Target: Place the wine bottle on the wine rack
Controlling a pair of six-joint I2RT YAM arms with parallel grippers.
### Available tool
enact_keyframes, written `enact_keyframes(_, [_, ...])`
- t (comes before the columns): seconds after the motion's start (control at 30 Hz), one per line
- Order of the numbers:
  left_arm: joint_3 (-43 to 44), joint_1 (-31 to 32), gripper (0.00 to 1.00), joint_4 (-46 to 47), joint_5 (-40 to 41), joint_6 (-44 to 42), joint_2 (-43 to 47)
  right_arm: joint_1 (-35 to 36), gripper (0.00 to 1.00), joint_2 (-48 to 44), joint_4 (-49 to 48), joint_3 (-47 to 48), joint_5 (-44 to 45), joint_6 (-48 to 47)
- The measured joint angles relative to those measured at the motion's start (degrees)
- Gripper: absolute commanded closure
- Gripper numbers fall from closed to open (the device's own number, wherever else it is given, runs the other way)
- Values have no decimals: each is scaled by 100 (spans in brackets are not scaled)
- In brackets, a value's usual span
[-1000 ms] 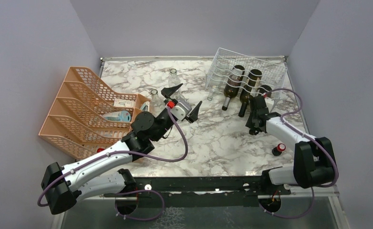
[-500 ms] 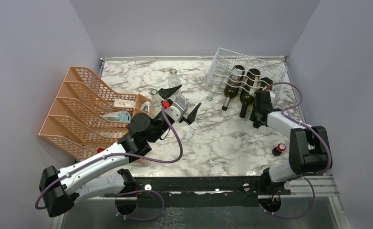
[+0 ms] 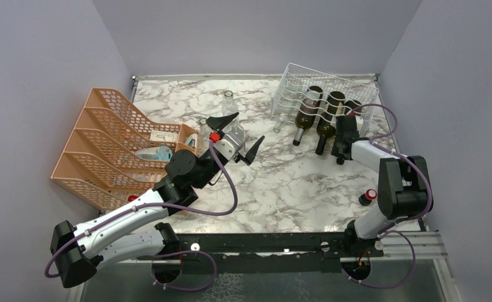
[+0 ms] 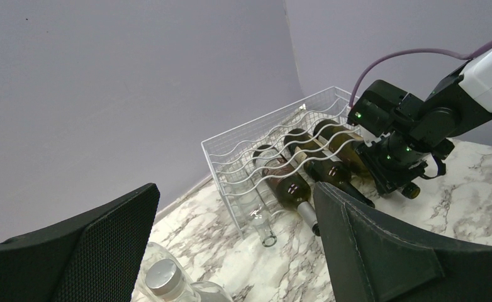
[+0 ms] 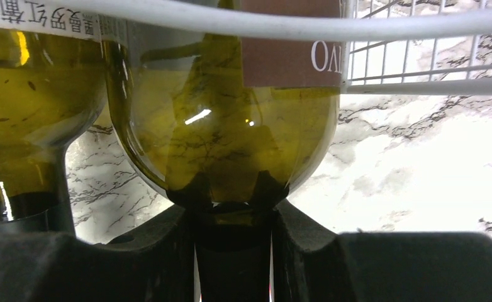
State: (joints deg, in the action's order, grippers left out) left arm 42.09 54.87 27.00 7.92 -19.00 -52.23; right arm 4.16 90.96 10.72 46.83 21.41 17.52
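The wine bottle (image 5: 224,138) is olive-green glass with a brownish label bearing white letters. Its neck is pinched between the right gripper's (image 5: 234,214) fingers and its rounded shoulder swells just beyond their tips, while the body lies in the wine rack (image 5: 419,86), whose white wire runs across it. Just beside the jaws lies a second green bottle (image 5: 29,94) with a white printed label — also in the rack. The left gripper (image 3: 246,129) hangs well apart from the rack, jaws spread wide and holding nothing, with a clear capped bottle (image 4: 163,278) just beneath them.
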Motion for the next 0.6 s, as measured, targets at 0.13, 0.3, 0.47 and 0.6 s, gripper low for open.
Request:
enact_keyframes(0.13, [0, 0, 1, -37, 0, 39, 0, -31, 54, 17, -7, 81, 136, -4])
enact_keyframes(0.3, [2, 0, 1, -90, 0, 103, 0, -83, 49, 17, -94, 262, 348, 4])
enact_keyframes(0.47, [103, 0, 1, -315, 13, 170, -24, -90, 46, 17, -120, 275, 417, 22])
enact_keyframes(0.6, [225, 0, 1, -459, 81, 249, -70, -92, 43, 0, -83, 278, 444, 66])
